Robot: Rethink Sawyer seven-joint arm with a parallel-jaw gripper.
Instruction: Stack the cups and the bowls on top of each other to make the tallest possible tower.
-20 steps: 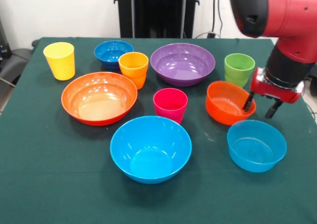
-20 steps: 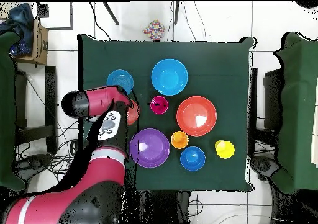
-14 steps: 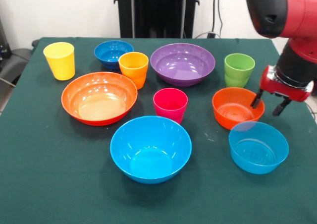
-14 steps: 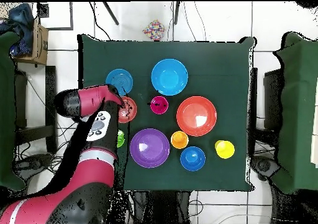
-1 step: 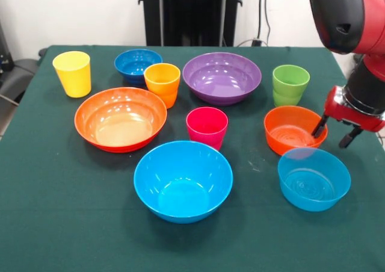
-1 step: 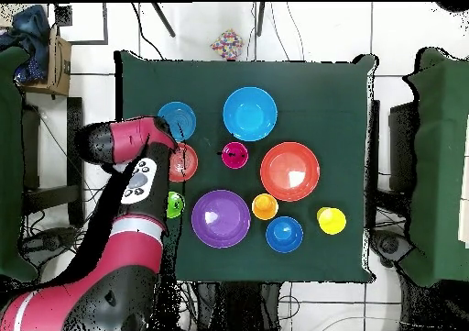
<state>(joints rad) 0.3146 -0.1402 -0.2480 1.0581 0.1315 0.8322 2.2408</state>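
My gripper [image 5: 333, 133] is open at the right of the table, straddling the right rim of the small orange bowl [image 5: 289, 130]: one finger is inside it, the other outside. Just in front stands the small light-blue bowl [image 5: 313, 177], and behind stands the green cup [image 5: 290, 83]. The pink cup [image 5: 206, 126] is mid-table, between the large light-blue bowl [image 5: 183, 180] and the purple bowl [image 5: 222, 76]. To the left are the large orange bowl [image 5: 120, 118], the orange cup [image 5: 162, 82], the dark-blue bowl [image 5: 137, 63] and the yellow cup [image 5: 72, 73]. Nothing is stacked.
The green cloth table [image 5: 54, 212] ends close to the right of my gripper. In the overhead view the arm [image 6: 137, 176] covers the table's left edge beside the small orange bowl [image 6: 186, 162]. Chairs stand off both sides of the table.
My gripper moved right toward the table's edge. The small orange bowl slid right with it and settled from tilted to level, now close to the small light-blue bowl.
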